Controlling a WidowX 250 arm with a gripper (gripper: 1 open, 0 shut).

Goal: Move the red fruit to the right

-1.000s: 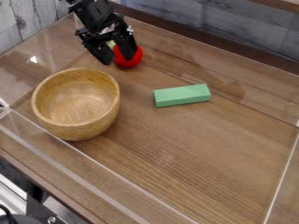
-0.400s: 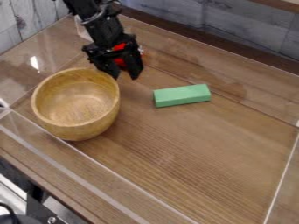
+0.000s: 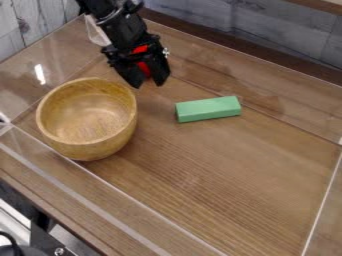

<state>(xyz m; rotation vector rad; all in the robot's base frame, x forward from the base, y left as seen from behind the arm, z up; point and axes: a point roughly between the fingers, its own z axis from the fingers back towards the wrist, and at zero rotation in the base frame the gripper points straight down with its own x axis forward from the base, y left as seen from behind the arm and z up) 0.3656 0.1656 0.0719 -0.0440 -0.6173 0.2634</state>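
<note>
Tool: you have the dark tool (image 3: 147, 77) low over the upper-left part of the worktop (image 3: 241, 185), toward 11 o'clock from the middle of the view; whether its fingers are wide, narrow or gripping, you cannot tell from this angle.
Red fruit: you see the red fruit (image 3: 142, 61) behind the tool and partly hidden by it, toward 11 o'clock from the middle; contact between the two cannot be made out.
Wooden bowl: your round wooden bowl (image 3: 87, 119) sits at about 9 o'clock, below and to the left of the tool; its inside is bare to your view.
Green block: your flat green block (image 3: 207, 109) lies toward 1 o'clock from the middle, slightly slanted, its right end higher in view; it is apart from the bowl and from the tool.
Arm: your dark arm (image 3: 112, 22) reaches in from the top edge, at about 11 o'clock.
Cable: a black cable (image 3: 19, 235) shows at 7 o'clock, beyond the worktop's edge.
</note>
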